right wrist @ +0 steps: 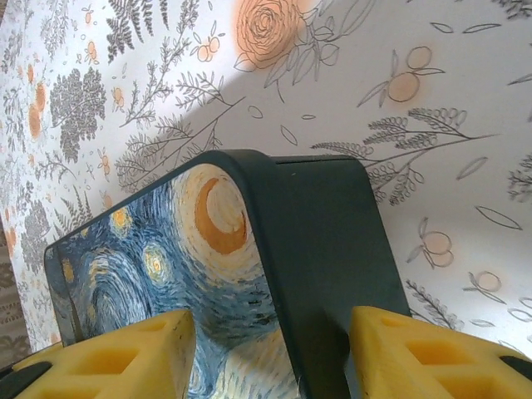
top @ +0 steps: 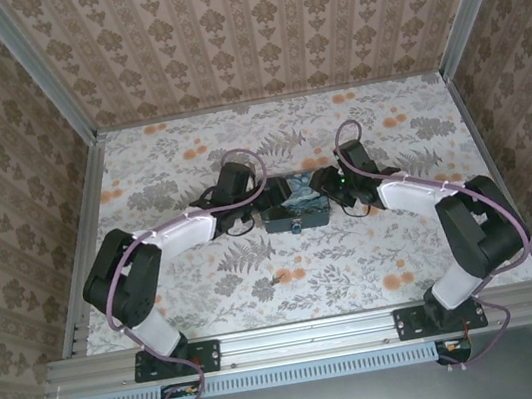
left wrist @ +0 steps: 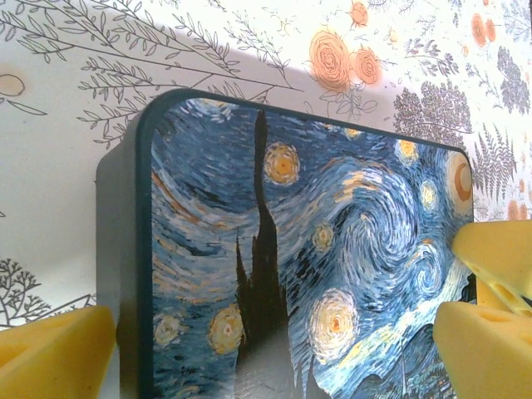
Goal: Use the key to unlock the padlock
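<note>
Here the left end effector [left wrist: 270, 341], jaws wide, straddles the box [left wrist: 332, 216]

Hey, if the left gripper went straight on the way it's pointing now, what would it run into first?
The box, most likely: its painted lid lies close ahead, between the left gripper's fingers. Depth is unclear, so the gripper may pass along its sides first.
</note>
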